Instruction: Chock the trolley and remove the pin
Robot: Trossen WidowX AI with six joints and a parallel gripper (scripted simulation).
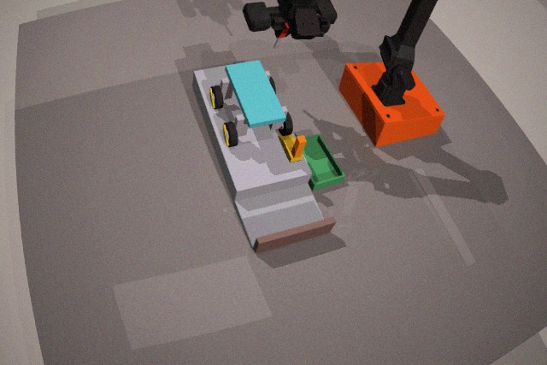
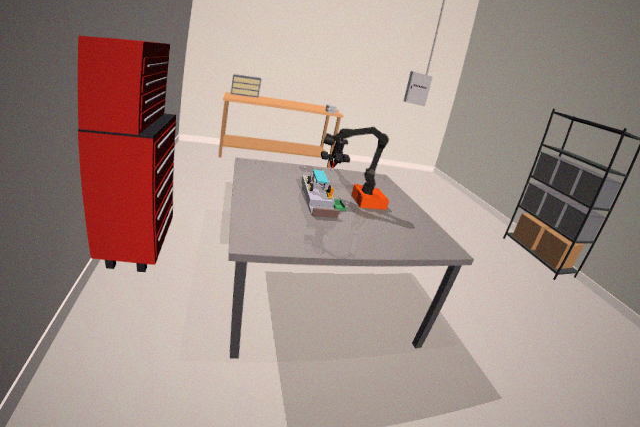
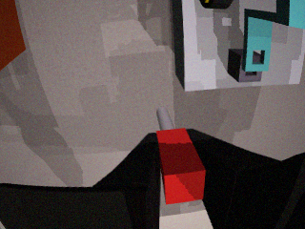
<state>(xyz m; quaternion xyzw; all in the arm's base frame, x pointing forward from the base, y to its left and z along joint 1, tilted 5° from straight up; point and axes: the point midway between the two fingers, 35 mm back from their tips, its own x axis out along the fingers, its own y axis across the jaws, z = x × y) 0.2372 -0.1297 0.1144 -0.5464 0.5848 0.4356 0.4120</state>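
Observation:
My gripper [image 1: 285, 29] [image 3: 171, 139] is shut on the red-headed stop pin [image 1: 283, 31] [image 3: 185, 186], holding it in the air beyond the uphill end of the ramp. The grey shaft points away from the fingers and is free of the ramp. The trolley with its turquoise deck [image 1: 255, 93] [image 2: 320, 176] stands on the grey ramp [image 1: 265, 175] [image 3: 195, 72]. The yellow chock [image 1: 289, 149] with its orange handle sits at the downhill side of the trolley's lower right wheel [image 1: 287, 123]; any small gap is too fine to tell. The green tray [image 1: 326, 183] [image 2: 339, 205] stands beside the ramp.
The arm's orange base block [image 1: 410, 108] [image 2: 370, 197] [image 3: 7, 35] stands to the right of the ramp and tray. A brown stop board [image 1: 296, 234] crosses the ramp's downhill end. A small bracket [image 3: 240, 67] stands at the ramp's uphill end.

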